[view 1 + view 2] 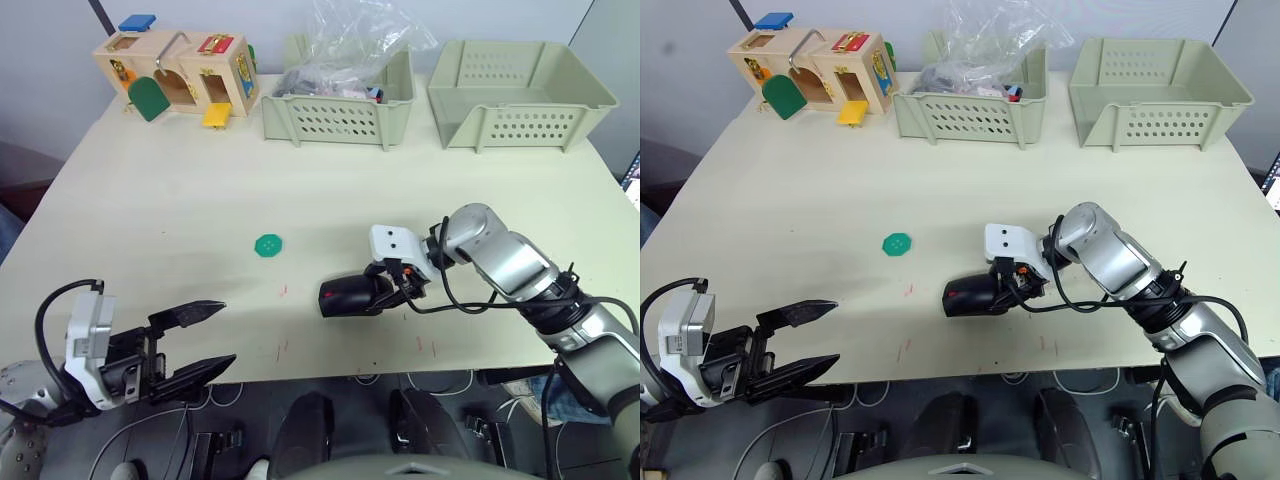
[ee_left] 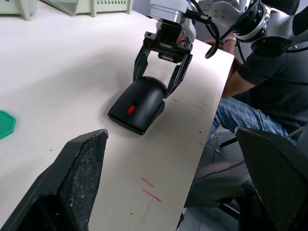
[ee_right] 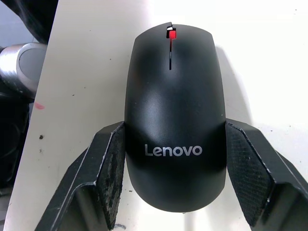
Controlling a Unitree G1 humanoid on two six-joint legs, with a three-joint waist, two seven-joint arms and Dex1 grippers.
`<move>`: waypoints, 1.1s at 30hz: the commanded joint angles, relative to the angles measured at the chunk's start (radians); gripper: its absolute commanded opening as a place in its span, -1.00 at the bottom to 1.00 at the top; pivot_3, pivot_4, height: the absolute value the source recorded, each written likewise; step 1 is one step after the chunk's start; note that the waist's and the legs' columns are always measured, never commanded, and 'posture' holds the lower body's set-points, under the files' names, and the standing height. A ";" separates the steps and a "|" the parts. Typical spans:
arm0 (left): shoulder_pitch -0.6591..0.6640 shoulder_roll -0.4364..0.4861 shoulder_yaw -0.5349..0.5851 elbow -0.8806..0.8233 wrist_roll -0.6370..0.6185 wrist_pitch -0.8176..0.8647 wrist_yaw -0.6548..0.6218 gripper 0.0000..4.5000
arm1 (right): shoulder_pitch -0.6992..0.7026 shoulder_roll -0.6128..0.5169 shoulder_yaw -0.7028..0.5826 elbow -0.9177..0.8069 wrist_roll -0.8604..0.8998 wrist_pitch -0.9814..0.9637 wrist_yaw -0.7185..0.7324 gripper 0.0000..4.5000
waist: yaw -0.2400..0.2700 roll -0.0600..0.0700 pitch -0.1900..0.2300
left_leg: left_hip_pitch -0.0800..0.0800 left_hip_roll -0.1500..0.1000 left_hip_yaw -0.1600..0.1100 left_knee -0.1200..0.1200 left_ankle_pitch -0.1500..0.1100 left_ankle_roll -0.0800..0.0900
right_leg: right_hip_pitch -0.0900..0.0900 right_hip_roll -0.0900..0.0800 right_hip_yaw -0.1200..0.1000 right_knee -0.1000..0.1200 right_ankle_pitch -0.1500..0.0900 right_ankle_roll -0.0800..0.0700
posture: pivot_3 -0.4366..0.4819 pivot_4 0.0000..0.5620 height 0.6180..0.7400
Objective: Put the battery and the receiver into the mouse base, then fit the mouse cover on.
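Observation:
The black mouse cover (image 3: 174,120), with a grey logo, sits on top of the mouse base (image 2: 126,121), which lies on the table near the front edge. A red wheel shows at the mouse's front. My right gripper (image 1: 386,290) straddles the mouse's rear, its fingers (image 3: 108,163) pressed against both sides of the cover. My left gripper (image 1: 218,335) hangs open and empty off the table's front edge at the far left. The battery and the receiver are hidden.
A green disc (image 1: 268,245) lies mid-table left of the mouse. At the back stand a wooden latch box (image 1: 178,75), a green basket (image 1: 335,115) holding a plastic bag, and an empty green basket (image 1: 515,110). A person sits beyond the table edge (image 2: 269,91).

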 commanded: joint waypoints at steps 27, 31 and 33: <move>0.010 0.007 0.044 -0.027 -0.019 0.001 0.010 1.00 | 0.057 -0.061 -0.026 -0.052 0.044 0.027 0.013 0.23 | 0.003 0.000 0.000 | 0.000 0.000 0.000 0.000 0.000 0.000 | 0.000 0.000 0.000 0.000 0.000 0.000 | -0.05 -0.47 1.00; 0.012 0.002 0.042 -0.031 -0.018 0.000 0.013 1.00 | 0.062 -0.069 -0.014 -0.052 0.037 0.019 0.008 0.23 | 0.002 0.000 0.000 | 0.000 0.000 0.000 0.000 0.000 0.000 | 0.000 0.000 0.000 -0.001 0.000 0.000 | -0.05 -0.47 1.00; 0.009 0.003 0.039 -0.031 -0.017 0.001 0.014 1.00 | 0.058 -0.060 -0.008 -0.045 0.035 0.025 0.004 0.23 | 0.002 0.000 0.000 | 0.000 0.000 0.000 0.000 0.000 0.000 | 0.000 0.000 0.000 0.000 0.000 0.000 | -0.05 -0.47 1.00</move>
